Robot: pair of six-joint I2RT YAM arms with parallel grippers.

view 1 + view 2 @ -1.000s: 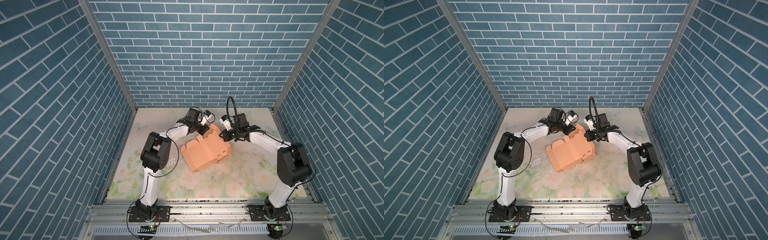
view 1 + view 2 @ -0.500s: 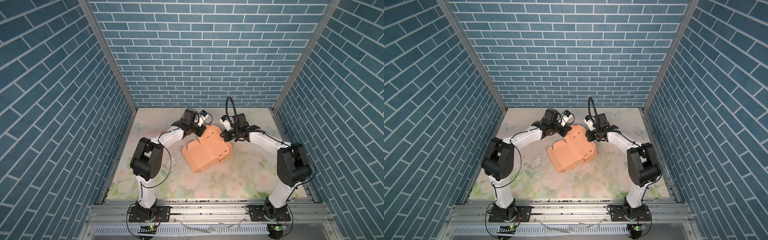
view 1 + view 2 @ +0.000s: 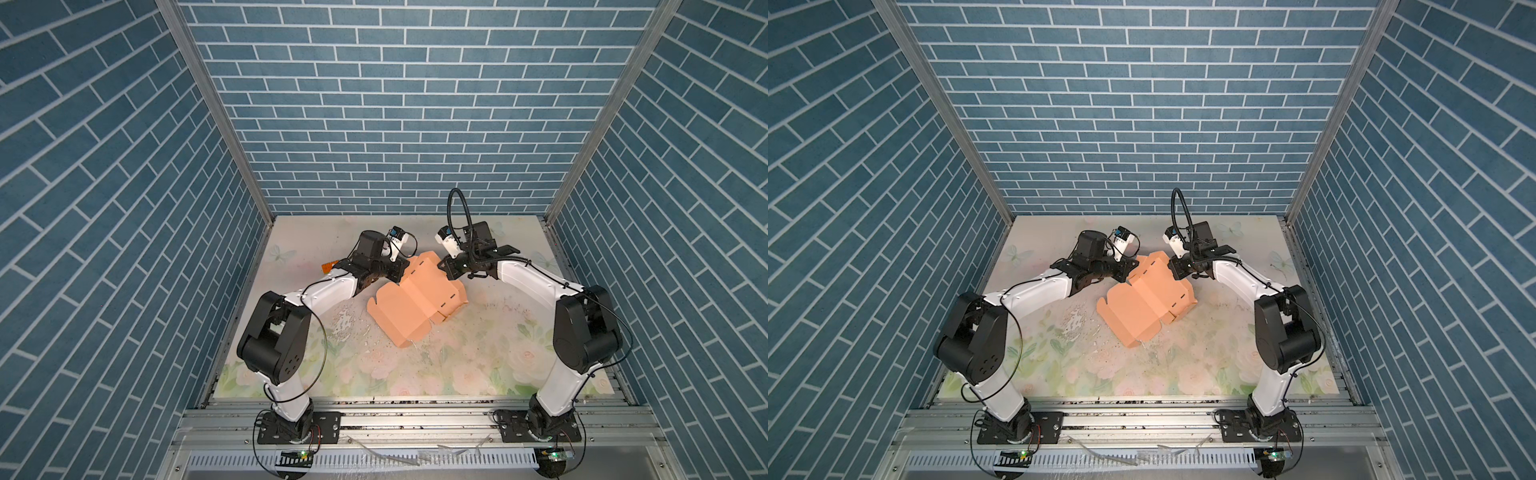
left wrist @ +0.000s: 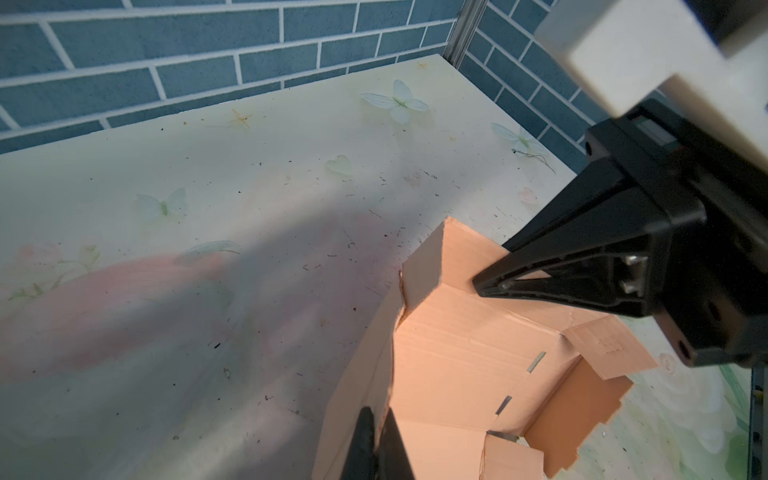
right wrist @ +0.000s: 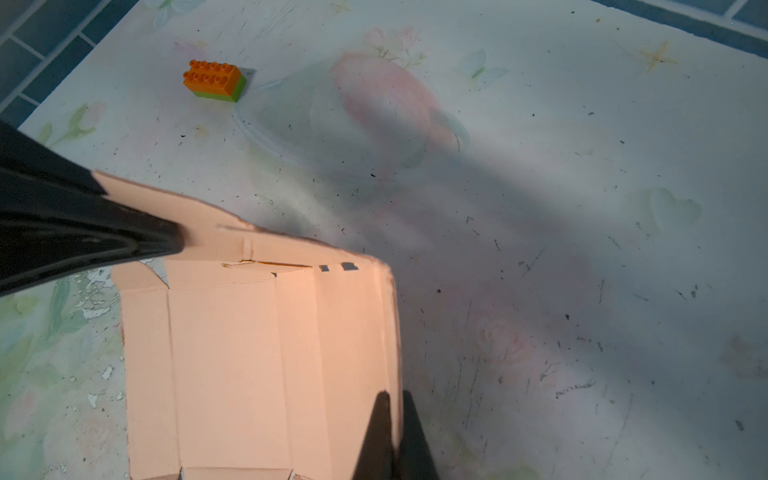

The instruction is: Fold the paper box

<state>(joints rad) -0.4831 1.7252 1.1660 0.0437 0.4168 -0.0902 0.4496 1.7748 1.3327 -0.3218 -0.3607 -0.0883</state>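
Both grippers pinch the far end of the paper box (image 3: 409,311): left gripper (image 3: 398,277) on one raised corner, right gripper (image 3: 448,268) on the other. From them the half-open sheet slants back toward the arm bases across the table (image 3: 478,365), its loose near end about midway between the arms, I judge.

The paper box (image 3: 411,307) lies on the table (image 3: 478,374), a little behind its middle. The left gripper (image 3: 398,277) touches the box's rear left edge and the right gripper (image 3: 444,265) its rear right edge, with the box's rear flap between the 2. A toy brick (image 5: 214,81) sits on the table left of the box, apart from it, just behind the left arm (image 3: 328,291).
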